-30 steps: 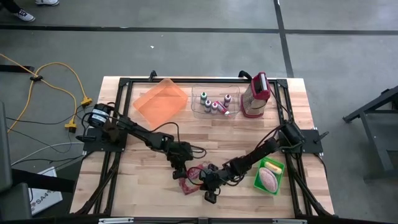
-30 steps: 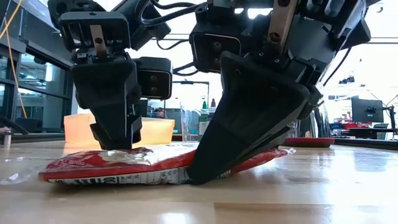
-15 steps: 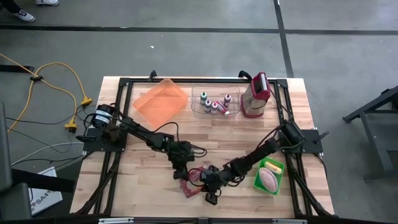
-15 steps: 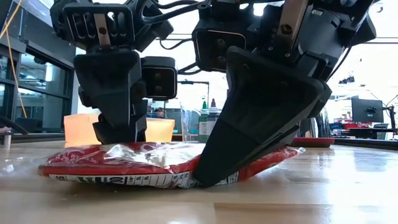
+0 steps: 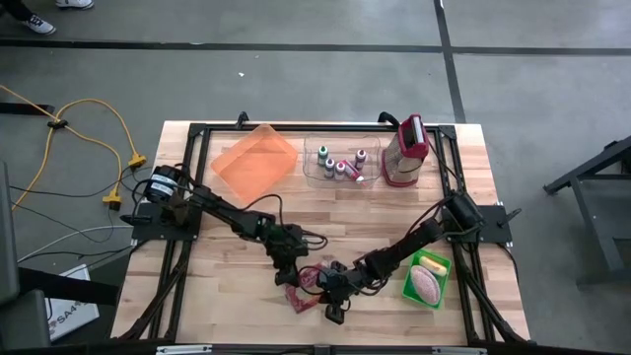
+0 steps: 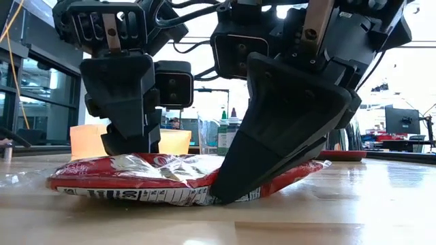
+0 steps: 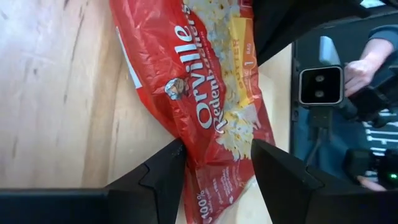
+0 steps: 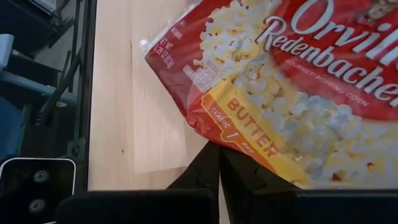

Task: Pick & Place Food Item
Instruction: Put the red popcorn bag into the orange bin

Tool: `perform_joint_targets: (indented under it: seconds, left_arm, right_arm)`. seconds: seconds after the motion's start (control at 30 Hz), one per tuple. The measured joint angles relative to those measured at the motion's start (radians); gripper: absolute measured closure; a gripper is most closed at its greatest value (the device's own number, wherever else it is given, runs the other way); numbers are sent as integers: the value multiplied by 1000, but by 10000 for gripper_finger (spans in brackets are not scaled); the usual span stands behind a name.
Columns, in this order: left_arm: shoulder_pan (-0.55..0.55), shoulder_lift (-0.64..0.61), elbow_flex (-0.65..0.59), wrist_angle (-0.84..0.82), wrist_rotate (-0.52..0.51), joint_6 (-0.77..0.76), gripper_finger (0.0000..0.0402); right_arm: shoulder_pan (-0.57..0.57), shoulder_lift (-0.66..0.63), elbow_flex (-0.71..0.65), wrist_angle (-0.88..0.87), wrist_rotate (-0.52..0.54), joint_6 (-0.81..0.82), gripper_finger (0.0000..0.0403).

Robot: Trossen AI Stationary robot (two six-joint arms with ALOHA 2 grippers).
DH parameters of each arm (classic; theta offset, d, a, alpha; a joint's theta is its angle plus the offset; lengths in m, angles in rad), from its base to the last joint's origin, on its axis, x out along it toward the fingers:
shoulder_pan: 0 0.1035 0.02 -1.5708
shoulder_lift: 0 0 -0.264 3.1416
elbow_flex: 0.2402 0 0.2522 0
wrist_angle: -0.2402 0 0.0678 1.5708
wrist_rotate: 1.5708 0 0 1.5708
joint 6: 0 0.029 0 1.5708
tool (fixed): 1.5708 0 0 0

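Note:
A red popcorn bag (image 5: pixel 308 286) lies flat near the middle of the table's front edge, and it also fills the left wrist view (image 7: pixel 211 106) and the right wrist view (image 8: pixel 298 74). My left gripper (image 5: pixel 287 268) straddles the bag's left end, one finger on each long side (image 7: pixel 217 149). My right gripper (image 5: pixel 330 291) is shut, and its tips (image 8: pixel 219 152) are down at the bag's near edge. In the low view my left gripper (image 6: pixel 129 146) stands behind the bag and my right gripper (image 6: pixel 221 194) stands in front of it. My left gripper pinches the bag across its width, a finger on each long edge (image 7: pixel 181 148) near the bag's left end. The fingers slant down from the far left. The foil bulges up between them (image 6: pixel 143 163), and the rest of the bag lies on the table. My right gripper's shut fingertips (image 6: pixel 225 190) touch the bag's near edge by the yellow corner (image 8: pixel 233 134), slanting down from the right. Whether they stand on the edge or beside it, I cannot tell.
An orange tray (image 5: pixel 254 158), a clear bin of small bottles (image 5: pixel 340 163) and a red-and-white holder (image 5: pixel 404 153) stand along the far edge. A green container holding a food item (image 5: pixel 427 279) sits at the right front. A person's hand (image 7: pixel 357 68) shows beyond the table.
My left gripper has risen a little and tipped its fingers upward. The bag's left end has come up with it, and the foil between the fingers has bulged higher, while the part at my right gripper has stayed on the table.

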Motion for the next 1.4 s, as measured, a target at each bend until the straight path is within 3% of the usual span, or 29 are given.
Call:
perform_joint_targets:
  seconds: [0.43, 1.07, 1.4]
  left_arm:
    - [-8, 0, 2, -21, -47, 44, 223]
    - [-15, 1, 0, 79, 42, 12, 226]
    - [-28, 16, 2, 76, 38, 9, 314]
  right_arm:
    - [-2, 0, 0, 49, 23, -45, 400]
    - [-3, 0, 0, 50, 34, -10, 400]
    - [-3, 0, 0, 46, 39, -10, 400]
